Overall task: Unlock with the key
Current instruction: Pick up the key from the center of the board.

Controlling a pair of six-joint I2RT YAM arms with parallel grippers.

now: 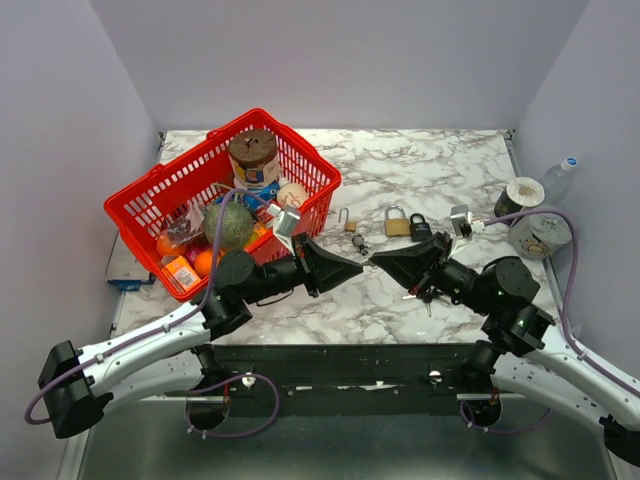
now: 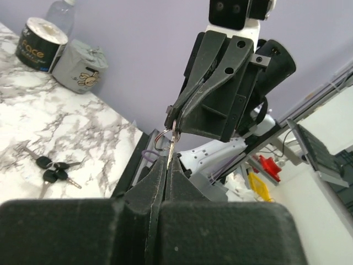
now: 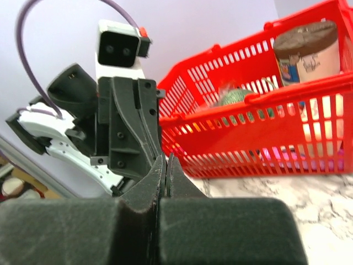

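Note:
My two grippers meet tip to tip above the middle of the marble table [image 1: 420, 165]. In the left wrist view, the right gripper [image 2: 175, 118] pinches the head of a small silver key [image 2: 173, 141] that carries a wire ring [image 2: 161, 139]. The left gripper [image 2: 168, 161] is shut on the key's blade. From above, the left gripper [image 1: 356, 268] and right gripper [image 1: 376, 260] almost touch. In the right wrist view, the right gripper [image 3: 165, 161] is shut with only a thin edge between its fingers. A brass padlock [image 1: 397, 222] and a black padlock [image 1: 420, 228] lie on the table behind them.
A red basket [image 1: 135, 200] full of groceries stands at the back left. A small padlock [image 1: 348, 220] and a small grey trinket lie behind the grippers. Loose keys [image 2: 52, 168] lie under the right arm. Two paper rolls [image 1: 525, 195] and a bottle [image 1: 560, 175] stand at the right edge.

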